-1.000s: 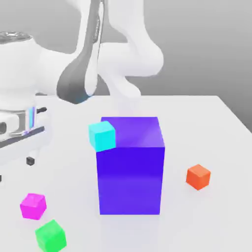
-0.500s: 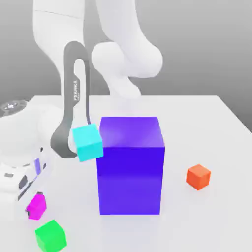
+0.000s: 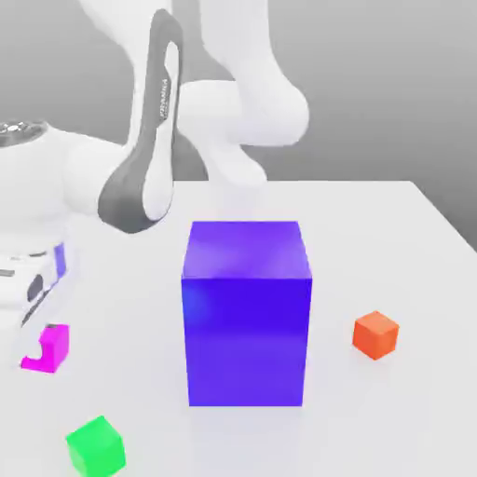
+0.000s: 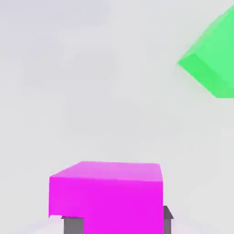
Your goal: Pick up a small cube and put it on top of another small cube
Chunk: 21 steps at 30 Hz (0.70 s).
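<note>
Apparently grasp done: gripper [image 4: 118,225] closed on magenta cube [image 3: 56,348], seemingly lifted. Left: carry to second small cube, perhaps green cube [image 3: 96,448], lower, release.

Green cube [image 4: 212,55] cut off by the hand view's edge.

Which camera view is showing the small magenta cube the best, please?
The hand view: there the magenta cube appears large and close, between the gripper's fingertips, with two faces clear. The exterior view shows it small, at that view's left, partly covered by the white gripper.
</note>
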Available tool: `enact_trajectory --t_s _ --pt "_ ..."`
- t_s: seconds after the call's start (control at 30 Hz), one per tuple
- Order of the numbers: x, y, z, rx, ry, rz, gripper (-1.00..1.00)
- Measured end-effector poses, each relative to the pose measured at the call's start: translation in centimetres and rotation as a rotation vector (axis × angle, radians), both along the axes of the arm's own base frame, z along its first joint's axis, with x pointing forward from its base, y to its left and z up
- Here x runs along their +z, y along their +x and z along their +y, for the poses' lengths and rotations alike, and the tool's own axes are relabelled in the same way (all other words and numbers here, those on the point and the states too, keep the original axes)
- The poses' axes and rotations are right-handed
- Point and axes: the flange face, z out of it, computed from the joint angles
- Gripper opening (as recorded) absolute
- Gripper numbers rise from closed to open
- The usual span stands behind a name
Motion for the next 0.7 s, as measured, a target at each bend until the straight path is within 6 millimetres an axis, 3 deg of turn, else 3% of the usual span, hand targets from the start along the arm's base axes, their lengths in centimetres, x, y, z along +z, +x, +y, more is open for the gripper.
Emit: enact_trajectory --t_s 0.37,0.7 --pt "14.3 1.3 2.2 0.283 -0.291 0.02 -1.0" --pt "26.3 -1.6 4.1 0.453 -0.462 -0.03 -1.0"
